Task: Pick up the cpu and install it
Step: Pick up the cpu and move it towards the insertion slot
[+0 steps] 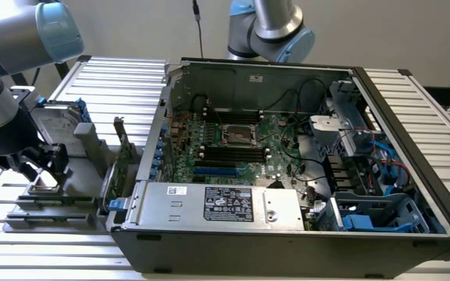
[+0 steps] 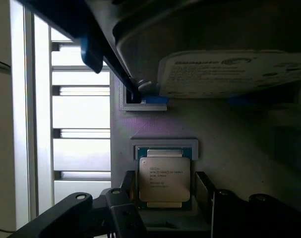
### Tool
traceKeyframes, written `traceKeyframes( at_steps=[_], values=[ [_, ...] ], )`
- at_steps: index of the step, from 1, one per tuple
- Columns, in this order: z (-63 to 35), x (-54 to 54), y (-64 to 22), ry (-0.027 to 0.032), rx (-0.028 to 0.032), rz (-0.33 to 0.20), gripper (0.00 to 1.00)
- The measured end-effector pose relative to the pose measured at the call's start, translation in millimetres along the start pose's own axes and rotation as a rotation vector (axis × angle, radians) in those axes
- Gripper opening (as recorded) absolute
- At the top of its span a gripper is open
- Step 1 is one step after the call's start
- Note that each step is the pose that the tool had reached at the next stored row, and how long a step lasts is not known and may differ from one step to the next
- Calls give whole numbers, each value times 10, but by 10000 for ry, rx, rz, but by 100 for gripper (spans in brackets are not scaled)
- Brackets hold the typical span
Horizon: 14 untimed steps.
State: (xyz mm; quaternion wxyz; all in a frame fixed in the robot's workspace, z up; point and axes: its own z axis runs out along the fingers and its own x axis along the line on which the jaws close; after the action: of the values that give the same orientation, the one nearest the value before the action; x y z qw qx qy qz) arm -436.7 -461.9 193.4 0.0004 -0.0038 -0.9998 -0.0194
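The cpu is a small square chip with a dull silver top. It lies flat in a recess of a grey holder. My gripper hangs open just above it, one dark finger on each side and neither touching the chip. In the exterior view the gripper is low over the holder at the exterior view's left, with the cpu showing pale between the fingers. The bare processor socket sits mid-motherboard in the open computer case.
A silver hard drive with blue rails stands on edge in the holder just behind the gripper and looms close in the wrist view as the hard drive. A green circuit card stands upright between holder and case. Slatted metal table all around.
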Motion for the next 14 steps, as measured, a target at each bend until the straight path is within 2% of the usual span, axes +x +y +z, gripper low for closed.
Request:
traceKeyframes(
  at_steps=[14],
  values=[
    [46,-2,-3,8,-19,-200,60]
  ],
)
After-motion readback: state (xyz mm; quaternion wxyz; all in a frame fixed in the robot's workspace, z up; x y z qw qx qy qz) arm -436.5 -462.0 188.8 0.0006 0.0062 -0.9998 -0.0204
